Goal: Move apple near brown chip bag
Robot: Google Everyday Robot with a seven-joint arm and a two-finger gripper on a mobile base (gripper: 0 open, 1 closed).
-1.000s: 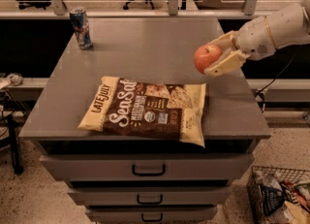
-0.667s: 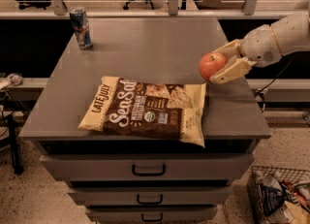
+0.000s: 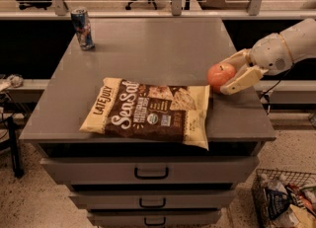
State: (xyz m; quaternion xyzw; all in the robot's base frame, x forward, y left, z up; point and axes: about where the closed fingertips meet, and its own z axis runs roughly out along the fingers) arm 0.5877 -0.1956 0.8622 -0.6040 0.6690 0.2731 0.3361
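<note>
The apple (image 3: 217, 76), small, round and red-orange, sits low at the table's right side, just off the right end of the brown chip bag (image 3: 148, 111). The bag lies flat at the front middle of the grey table (image 3: 148, 44), with a dark brown centre and cream-yellow ends. My gripper (image 3: 227, 76) reaches in from the right and is shut on the apple, one cream finger (image 3: 238, 57) above it and one (image 3: 243, 80) below. I cannot tell whether the apple touches the tabletop.
A tall blue drink can (image 3: 82, 28) stands at the table's back left corner. Drawers (image 3: 150, 172) front the table below. A wire basket (image 3: 284, 202) with items stands on the floor at lower right. Office chairs stand behind a rail at the back.
My gripper has carried the apple down and slightly to the right, from above the table to low beside the bag's right end. The bag and can have not moved.
</note>
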